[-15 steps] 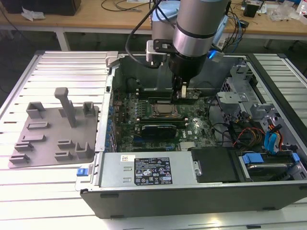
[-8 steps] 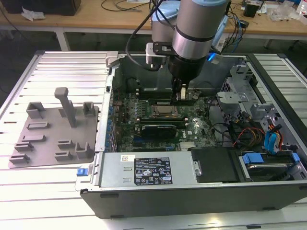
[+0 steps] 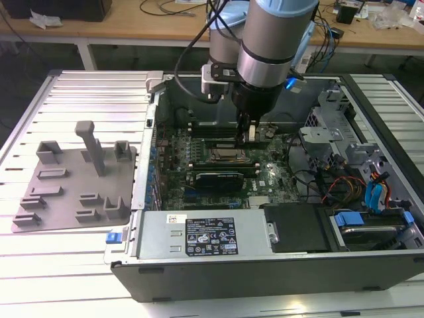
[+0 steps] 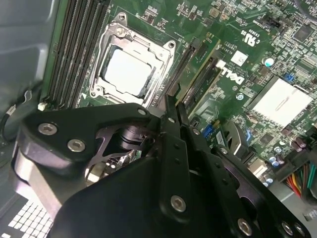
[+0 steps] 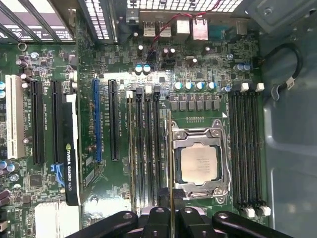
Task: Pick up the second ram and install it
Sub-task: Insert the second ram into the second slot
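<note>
The second ram [image 5: 170, 158] appears edge-on in the first wrist view as a thin line beside the processor socket [image 5: 199, 163]. My gripper [image 5: 172, 218] is shut on its top edge, with black fingers [image 5: 157, 220] on either side. In the exterior view the gripper [image 3: 246, 136] hangs straight down inside the open computer case, over the motherboard [image 3: 265, 179] near the socket. In the second wrist view the fingertips [image 4: 166, 111] meet just beside the socket [image 4: 130, 69]. I cannot tell whether the ram touches a slot.
Black memory slots [image 5: 246, 148] run on the far side of the socket, and more [image 5: 146, 148] lie beside the held ram. A graphics card [image 5: 69, 163], the power supply [image 3: 199, 235], cables [image 3: 358, 185] and the case walls surround the board. A grey fixture plate [image 3: 73, 179] lies outside.
</note>
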